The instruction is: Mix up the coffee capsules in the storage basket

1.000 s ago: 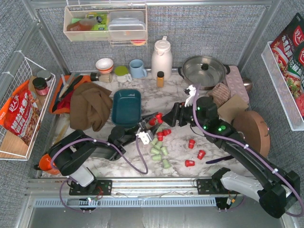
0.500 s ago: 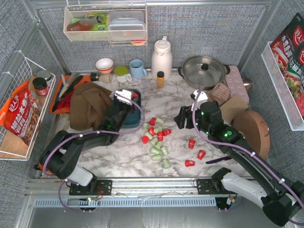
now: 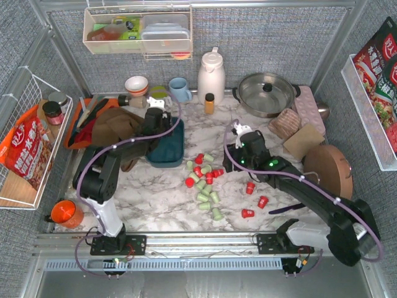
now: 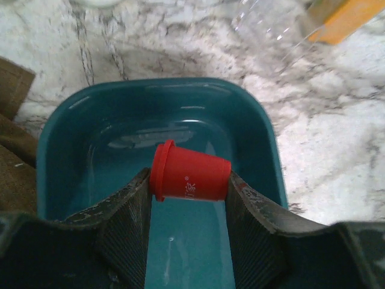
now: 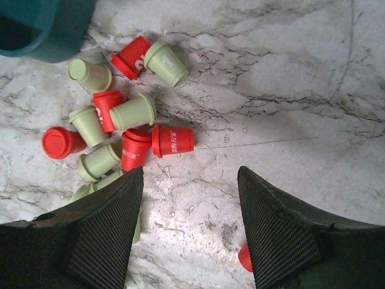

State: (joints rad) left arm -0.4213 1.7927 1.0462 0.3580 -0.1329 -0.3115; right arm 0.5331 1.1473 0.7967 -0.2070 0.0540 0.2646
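Note:
My left gripper (image 4: 187, 178) is shut on a red coffee capsule (image 4: 191, 179), which lies sideways between the fingers just above the inside of the teal storage basket (image 4: 66, 144). In the top view this gripper (image 3: 155, 119) hangs over the basket's (image 3: 167, 149) far end. No other capsules show in the visible part of the basket. A heap of red and mint capsules (image 3: 203, 177) lies on the marble to the basket's right, and three red ones (image 3: 249, 187) lie farther right. My right gripper (image 5: 189, 174) is open and empty above bare marble beside the heap (image 5: 120, 114).
A brown cloth (image 3: 115, 133) lies against the basket's left side. An amber bottle (image 3: 209, 103), white jug (image 3: 211, 74), blue mug (image 3: 180, 90) and steel pot (image 3: 267, 93) line the back. A round wooden board (image 3: 329, 171) sits right, an orange cup (image 3: 65, 212) front left.
My left arm has swung from the capsule heap back and left to the basket's far end, carrying the red capsule. The right gripper has moved lower beside the heap.

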